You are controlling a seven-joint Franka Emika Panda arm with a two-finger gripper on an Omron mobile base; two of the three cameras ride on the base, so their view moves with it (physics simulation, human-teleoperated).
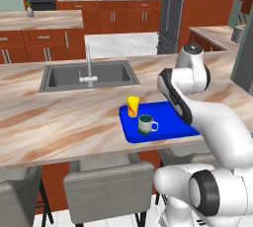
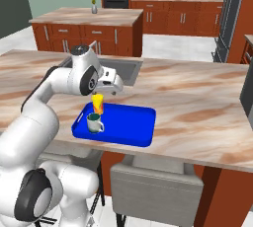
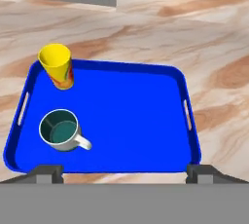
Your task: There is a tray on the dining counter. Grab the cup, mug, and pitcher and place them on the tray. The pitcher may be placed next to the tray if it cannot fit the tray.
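Hand view: cup (image 3: 57,66), mug (image 3: 61,130) at left of tray (image 3: 136,116) | claw (image 3: 124,172) wide, empty | step: pitcher remains | next: locate it.

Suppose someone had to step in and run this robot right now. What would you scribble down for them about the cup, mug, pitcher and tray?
Gripper: open, holding nothing, hovering above the near edge of the tray.
Tray: on the dining counter, in front of the sink.
Cup: upright on the tray, in a corner on the sink side.
Mug: upright on the tray beside the cup, apart from it.
Done: cup and mug are on the tray.
Left: the pitcher. It is not among the things on or near the tray, so it has to be found first, then set on the bare half of the tray or next to it.
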